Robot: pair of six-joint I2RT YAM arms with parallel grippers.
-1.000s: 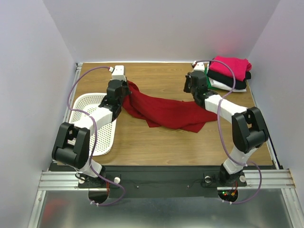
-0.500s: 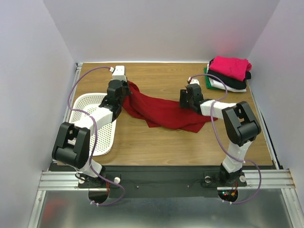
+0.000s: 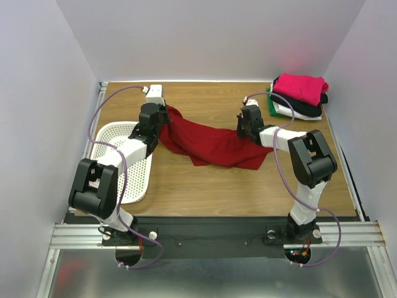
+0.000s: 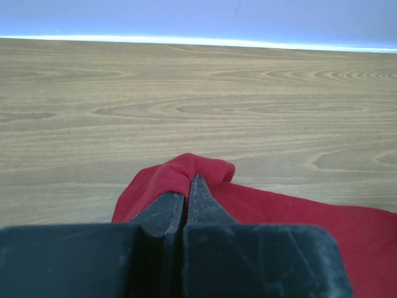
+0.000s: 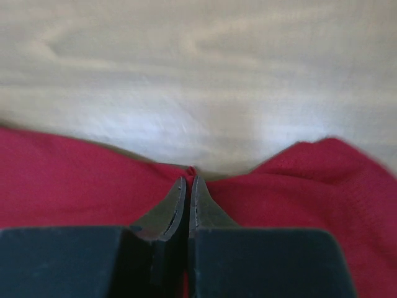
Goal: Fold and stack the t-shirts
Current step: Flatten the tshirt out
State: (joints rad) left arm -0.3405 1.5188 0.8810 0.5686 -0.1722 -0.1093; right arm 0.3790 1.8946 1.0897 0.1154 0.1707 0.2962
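While the large dark red cloth t-shirt (image 3: 211, 144) lies bunched on the wooden table (image 3: 205, 183), left pincer (image 4: 189, 180) and right pincer (image 5: 188, 177) each pinch its far edge. Looks like the spreading step. Next: draw corners apart, lay flat, fold, add to the folded shirt stack (image 3: 299, 94).

Unfolded and rumpled, a dark red shirt (image 3: 211, 144) lies strung between both grippers. The left gripper (image 4: 189, 183) pinches a bunched fold at one end of it. The cloth humps over the closed tips and trails off to that gripper's right. The right gripper (image 5: 188, 180) is clamped on the shirt's opposite edge, with red cloth spreading to either side of its tips. Between the two the shirt sags toward the arms' bases. Beyond the right gripper and to its right, apart from it, is a folded stack: pink shirt (image 3: 301, 85) on top, black shirt (image 3: 308, 103) beneath, then white shirt (image 3: 290, 112). A green shirt (image 3: 272, 104) shows at the side nearest that gripper.
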